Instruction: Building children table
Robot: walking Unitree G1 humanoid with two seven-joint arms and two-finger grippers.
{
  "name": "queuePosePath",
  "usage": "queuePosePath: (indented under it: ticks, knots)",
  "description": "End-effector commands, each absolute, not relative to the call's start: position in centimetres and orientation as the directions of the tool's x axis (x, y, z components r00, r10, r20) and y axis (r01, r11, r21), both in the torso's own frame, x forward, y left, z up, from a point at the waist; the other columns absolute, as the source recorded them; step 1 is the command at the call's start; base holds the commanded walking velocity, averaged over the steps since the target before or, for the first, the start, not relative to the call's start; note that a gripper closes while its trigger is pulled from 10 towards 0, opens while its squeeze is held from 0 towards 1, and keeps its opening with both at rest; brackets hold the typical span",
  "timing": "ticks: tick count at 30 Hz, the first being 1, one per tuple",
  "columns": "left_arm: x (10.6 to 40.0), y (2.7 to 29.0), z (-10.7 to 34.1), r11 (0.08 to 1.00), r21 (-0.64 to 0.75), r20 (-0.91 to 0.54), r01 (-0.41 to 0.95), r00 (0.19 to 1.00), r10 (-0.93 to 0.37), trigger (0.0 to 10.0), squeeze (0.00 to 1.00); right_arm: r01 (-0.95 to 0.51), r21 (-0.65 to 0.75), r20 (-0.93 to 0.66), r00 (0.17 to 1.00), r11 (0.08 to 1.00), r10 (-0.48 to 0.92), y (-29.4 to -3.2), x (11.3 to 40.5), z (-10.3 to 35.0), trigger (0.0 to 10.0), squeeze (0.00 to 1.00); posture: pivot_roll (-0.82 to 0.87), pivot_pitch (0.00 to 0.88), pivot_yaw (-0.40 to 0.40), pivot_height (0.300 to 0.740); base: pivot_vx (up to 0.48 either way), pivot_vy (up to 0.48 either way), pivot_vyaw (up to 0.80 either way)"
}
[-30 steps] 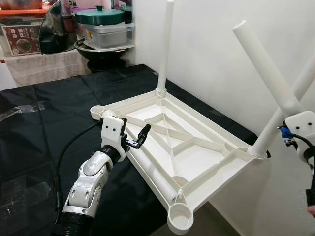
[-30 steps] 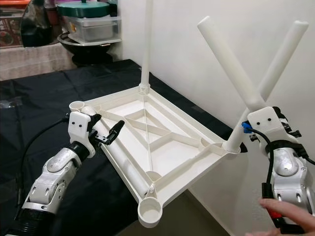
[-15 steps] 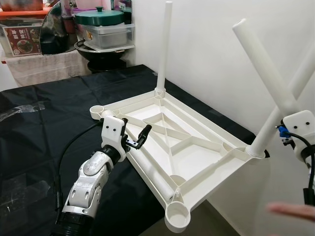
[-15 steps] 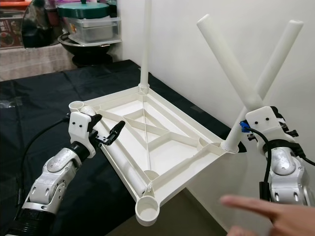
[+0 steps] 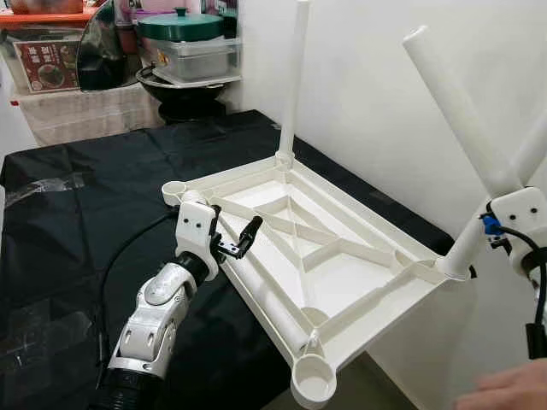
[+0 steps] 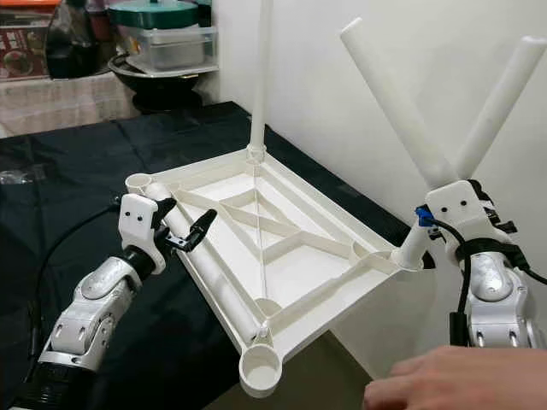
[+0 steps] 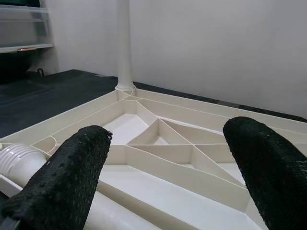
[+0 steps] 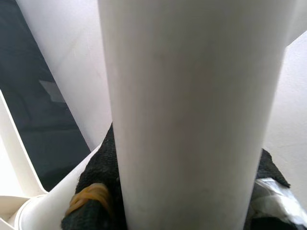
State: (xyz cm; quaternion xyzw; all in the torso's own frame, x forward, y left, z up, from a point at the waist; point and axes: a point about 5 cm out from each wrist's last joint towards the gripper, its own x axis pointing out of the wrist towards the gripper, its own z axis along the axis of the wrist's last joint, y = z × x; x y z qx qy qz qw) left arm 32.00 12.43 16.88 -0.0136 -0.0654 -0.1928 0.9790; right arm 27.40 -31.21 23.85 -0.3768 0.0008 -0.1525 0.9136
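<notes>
A white plastic tabletop (image 5: 342,273) lies upside down on the black cloth, its near corner overhanging the edge. One white leg (image 5: 292,77) stands upright in the far corner socket. A second leg (image 6: 504,102) leans in the right corner socket (image 6: 410,256). My right gripper (image 6: 461,209) is shut on a third leg (image 5: 453,102) that slants up and to the left; black fingers (image 8: 98,187) press its sides. A fourth leg (image 6: 218,286) lies along the tabletop's left rim. My left gripper (image 5: 234,237) hovers open just above that rim, fingers (image 7: 72,172) wide apart.
The black cloth (image 5: 77,222) covers the work surface, which ends near the white wall (image 5: 385,102) on the right. Pots and a green-lidded container (image 5: 184,43) stand at the back. A person's hand (image 6: 444,384) reaches in at the lower right. Two corner sockets (image 5: 314,384) hold nothing.
The person's hand has shifted along the lower right edge. The view has moved slightly. Both grippers and the tabletop keep their places.
</notes>
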Motion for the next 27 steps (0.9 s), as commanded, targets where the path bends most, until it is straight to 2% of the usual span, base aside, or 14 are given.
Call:
queuePosePath:
  ticks: [1,27]
  knots:
    - [31.98,12.63,16.31,0.927,0.004,0.113,0.376,0.921,-0.374,10.0,0.0,0.278,-0.681,0.118,0.955,0.678,-0.273,-31.02,27.55,23.73,10.0,0.0,-0.02,0.0,-0.066,0.74,0.0,0.0,0.0]
    - [32.01,12.67,16.39,0.93,0.004,0.113,0.368,0.924,-0.366,10.0,0.0,0.278,-0.672,0.116,0.955,0.686,-0.273,-30.85,27.79,23.6,10.0,0.0,-0.02,0.0,-0.073,0.74,0.0,0.0,0.0]
